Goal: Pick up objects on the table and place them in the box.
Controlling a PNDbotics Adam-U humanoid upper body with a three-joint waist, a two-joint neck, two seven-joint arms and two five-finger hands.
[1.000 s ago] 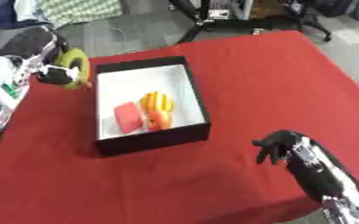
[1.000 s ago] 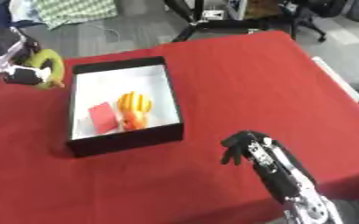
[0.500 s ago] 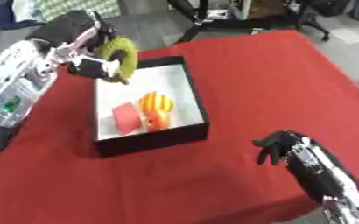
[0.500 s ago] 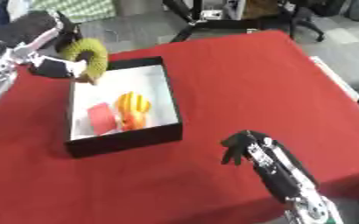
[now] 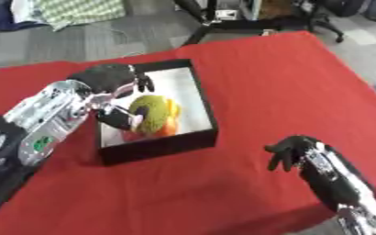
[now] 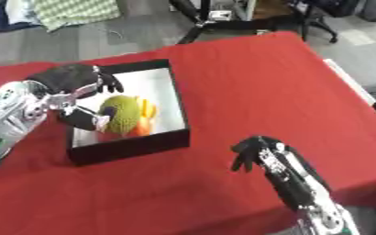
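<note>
The left hand (image 5: pixel 115 92) hangs over the near half of the black box (image 5: pixel 199 94), fingers and thumb curled round a yellow-green ball-shaped toy (image 5: pixel 149 114) which it holds just above the box's white floor. Directly under and beside that hand, inside the box, lie an orange-yellow item (image 5: pixel 170 120) and a red one (image 5: pixel 133 136), both mostly hidden by the toy. Far to that hand's right, near the table's front edge, the right hand (image 6: pixel 255 151) hovers above the red tablecloth (image 5: pixel 287 82), fingers bent downward and holding nothing.

The ball-like toy looks light and somewhat soft, with a rough, textured skin that should not slip easily. Its sides seem the sensible place to grip. Dropped, it would probably come to no harm.
</note>
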